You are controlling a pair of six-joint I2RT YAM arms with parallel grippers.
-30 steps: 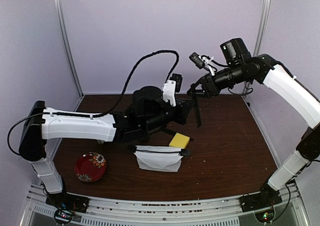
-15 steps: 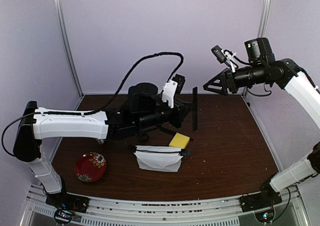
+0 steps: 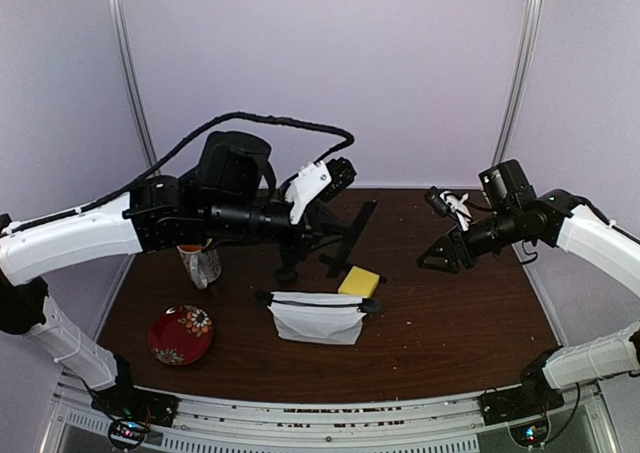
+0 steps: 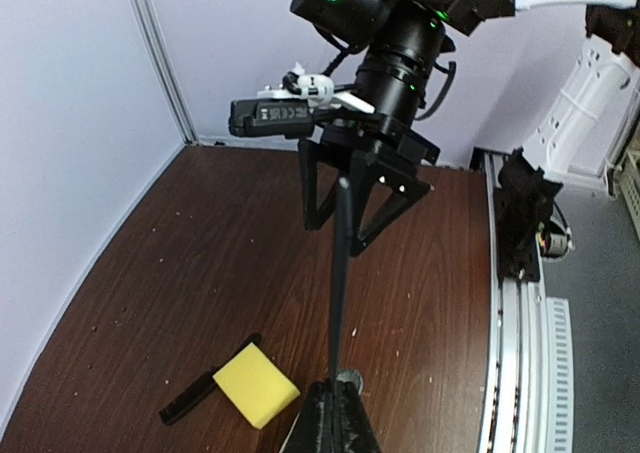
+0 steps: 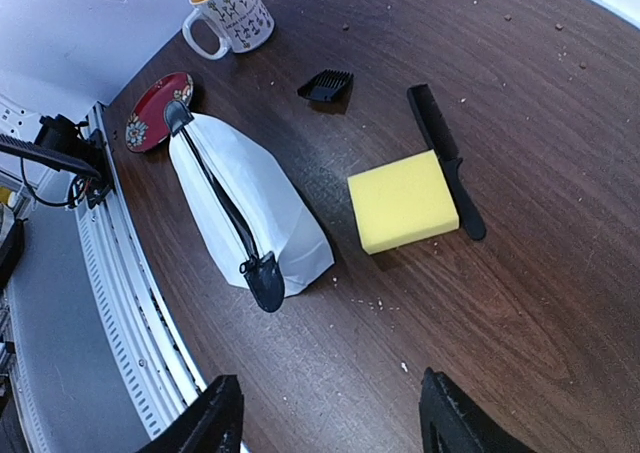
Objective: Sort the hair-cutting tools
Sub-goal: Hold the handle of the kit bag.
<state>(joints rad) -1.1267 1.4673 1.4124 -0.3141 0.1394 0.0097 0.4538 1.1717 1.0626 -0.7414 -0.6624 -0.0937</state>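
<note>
Black comb (image 4: 340, 263) tight in left gripper (image 4: 335, 401), lower end unseen; right gripper (image 5: 330, 415) wide, empty

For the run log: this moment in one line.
left end effector: shut on black comb | right end effector: open, empty | second comb: beside yellow sponge

black comb (image 4: 338, 273), yellow sponge (image 5: 403, 201), white pouch (image 5: 250, 208)
</note>
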